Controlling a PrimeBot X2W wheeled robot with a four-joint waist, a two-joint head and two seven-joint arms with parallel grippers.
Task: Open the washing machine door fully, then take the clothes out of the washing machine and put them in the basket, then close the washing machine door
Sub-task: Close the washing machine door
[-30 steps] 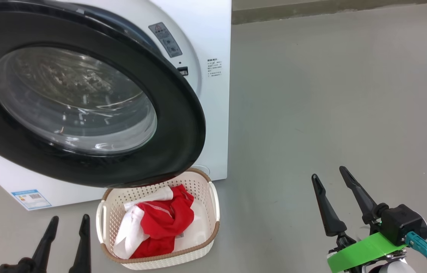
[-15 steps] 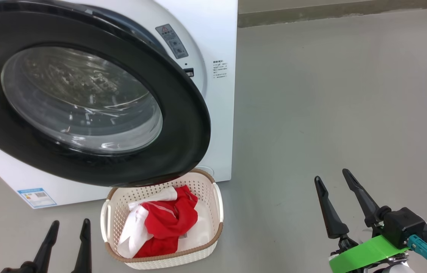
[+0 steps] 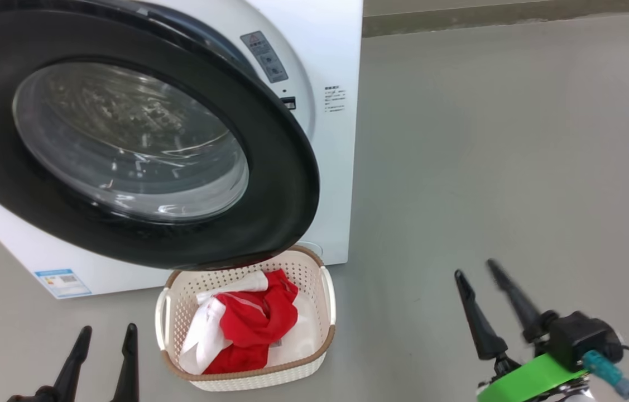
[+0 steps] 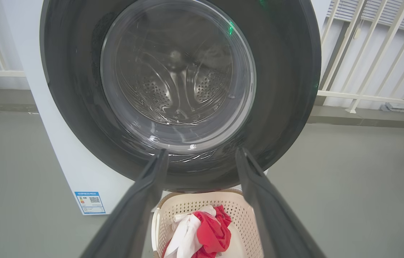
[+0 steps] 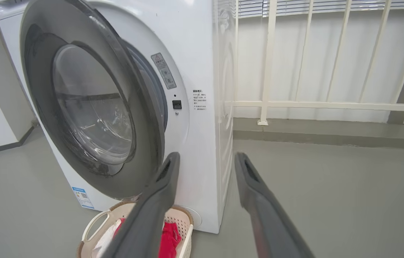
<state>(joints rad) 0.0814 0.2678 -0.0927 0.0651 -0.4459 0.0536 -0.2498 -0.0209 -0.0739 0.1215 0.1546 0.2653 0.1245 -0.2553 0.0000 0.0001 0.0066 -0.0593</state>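
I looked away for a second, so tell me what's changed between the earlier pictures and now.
The head camera has swung, sliding the whole scene rightward. The right tool has begun narrowing its fingers and blurs with motion. The left tool stays open and empty; the clothes stay in the basket, the washing machine door ajar.

Washing machine (image 3: 336,167): stood on the floor (image 3: 487,167), at the left.
Door (image 3: 278,184): hung ajar before the machine, over the basket's far end.
Basket (image 3: 247,378): sat on the floor, just before the machine.
Clothes (image 3: 253,324): lay in the basket.
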